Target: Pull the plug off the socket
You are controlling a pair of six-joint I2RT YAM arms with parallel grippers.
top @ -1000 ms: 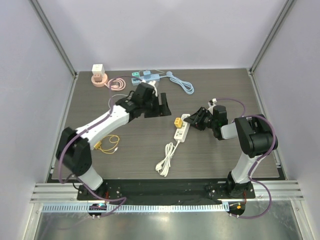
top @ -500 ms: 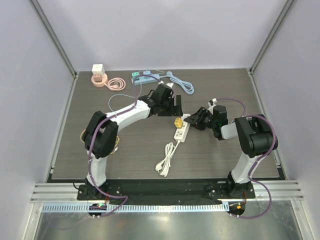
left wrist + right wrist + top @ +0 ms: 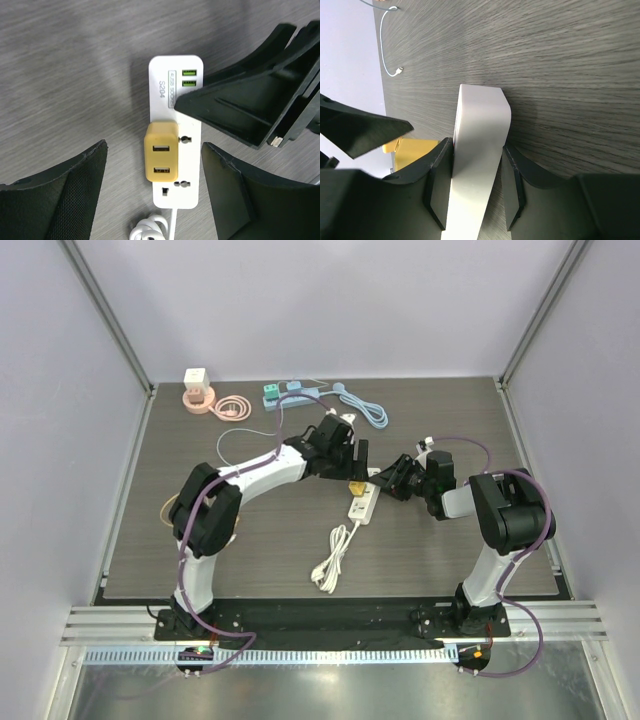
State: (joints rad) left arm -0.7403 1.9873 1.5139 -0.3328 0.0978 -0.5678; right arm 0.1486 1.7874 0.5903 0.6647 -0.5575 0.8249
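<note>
A yellow plug [image 3: 161, 157] with two USB ports sits in the white socket strip [image 3: 161, 85], which is held over the dark table. My left gripper [image 3: 155, 147] hangs open above it, one finger [image 3: 60, 195] to the plug's left and the other beyond the strip's right edge, neither touching. In the top view the left gripper [image 3: 349, 462] is right over the plug [image 3: 355, 484]. My right gripper [image 3: 476, 182] is shut on the far end of the socket strip [image 3: 479, 150], one pad on its top face, the other beneath it; the plug [image 3: 412, 150] shows behind its left finger.
The strip's white cord [image 3: 330, 562] lies coiled toward the front. At the back are a white cube on a pink stand [image 3: 197, 390], a pink cable coil [image 3: 232, 407], a blue-green power strip [image 3: 290, 393] and a light blue cable [image 3: 365, 410]. A thin white cable [image 3: 232, 440] lies at left.
My left arm has swung right from the back centre of the table to a spot over the yellow plug. The right gripper and the strip have not moved.
</note>
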